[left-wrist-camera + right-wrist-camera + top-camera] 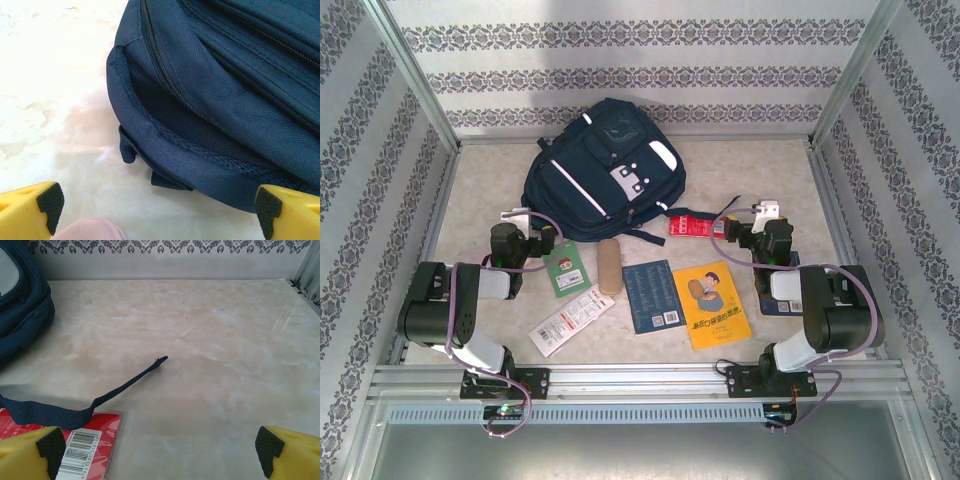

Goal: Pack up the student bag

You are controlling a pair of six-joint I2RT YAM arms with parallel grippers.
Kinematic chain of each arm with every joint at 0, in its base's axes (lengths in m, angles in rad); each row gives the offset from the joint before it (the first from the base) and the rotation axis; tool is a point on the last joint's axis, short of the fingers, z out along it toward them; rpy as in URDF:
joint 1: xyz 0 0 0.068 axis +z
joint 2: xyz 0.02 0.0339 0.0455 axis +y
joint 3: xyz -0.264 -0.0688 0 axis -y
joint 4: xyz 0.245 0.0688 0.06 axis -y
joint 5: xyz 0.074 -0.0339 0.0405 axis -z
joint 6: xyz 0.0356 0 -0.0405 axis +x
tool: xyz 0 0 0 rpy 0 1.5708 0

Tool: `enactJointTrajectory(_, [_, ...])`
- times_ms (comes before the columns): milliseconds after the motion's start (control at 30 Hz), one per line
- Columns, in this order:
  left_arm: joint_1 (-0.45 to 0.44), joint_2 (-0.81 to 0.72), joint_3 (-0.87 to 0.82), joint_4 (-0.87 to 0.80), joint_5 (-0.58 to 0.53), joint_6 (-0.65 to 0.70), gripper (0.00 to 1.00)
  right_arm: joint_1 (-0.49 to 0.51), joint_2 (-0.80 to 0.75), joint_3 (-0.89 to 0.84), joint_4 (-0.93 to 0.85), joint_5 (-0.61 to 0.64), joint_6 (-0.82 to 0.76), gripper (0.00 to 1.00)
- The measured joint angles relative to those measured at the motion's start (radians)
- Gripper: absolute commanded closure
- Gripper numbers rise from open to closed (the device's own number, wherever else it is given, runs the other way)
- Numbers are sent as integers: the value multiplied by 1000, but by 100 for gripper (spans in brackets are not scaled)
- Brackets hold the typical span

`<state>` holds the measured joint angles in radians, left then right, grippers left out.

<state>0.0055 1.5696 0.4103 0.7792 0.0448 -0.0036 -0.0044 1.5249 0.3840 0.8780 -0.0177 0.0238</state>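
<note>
The student bag [603, 170] is navy-blue fabric with white stripes, grey-white patches and front pockets facing up. It lies flat at the far middle of the counter [760, 180], just beyond the books. Its long axis runs from me toward the far wall, leaning slightly right, with the narrower end farthest away and the broad end nearest. A dark strap [45, 412] trails from it over a red packet [92, 445]. My left fingers [25, 207] are spread just before its stitched edge, and my right fingers [290, 450] are spread over bare counter.
</note>
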Motion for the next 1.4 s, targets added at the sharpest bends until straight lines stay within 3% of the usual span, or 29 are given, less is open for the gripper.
enactJointTrajectory(133, [0,-44,10,-70,0,0,1,0,-30,0,-23,-17,-1,2])
enactJointTrajectory(267, [-14,-254,77,-240,2,22,1,57,-297,16,-226,19,-17,2])
enactJointTrajectory(433, [-149,-554,241,-439,-23,43,1,230,-603,133,-391,47,-36,2])
enactJointTrajectory(567, [-274,-710,383,-649,-11,5,0,432,-759,243,-560,50,-72,2])
enactJointTrajectory(700, [-350,-751,601,-988,-31,-136,1,636,-812,403,-788,65,-100,2])
enactJointTrajectory(800, [-359,-718,766,-1213,-46,-247,1,720,-802,536,-943,134,-63,2])
enactJointTrajectory(900, [-358,-706,817,-1377,-66,-367,1,731,-794,648,-1122,239,80,2])
enactJointTrajectory(1000, [-358,-721,774,-1467,-45,-452,1,707,-844,647,-1198,301,161,2])
enactJointTrajectory(1167, [-358,-662,760,-1589,-10,-527,1,558,-825,705,-1399,192,261,2])
enactJointTrajectory(1400, [-358,-573,724,-1635,23,-578,1,566,-585,750,-1525,95,375,2])
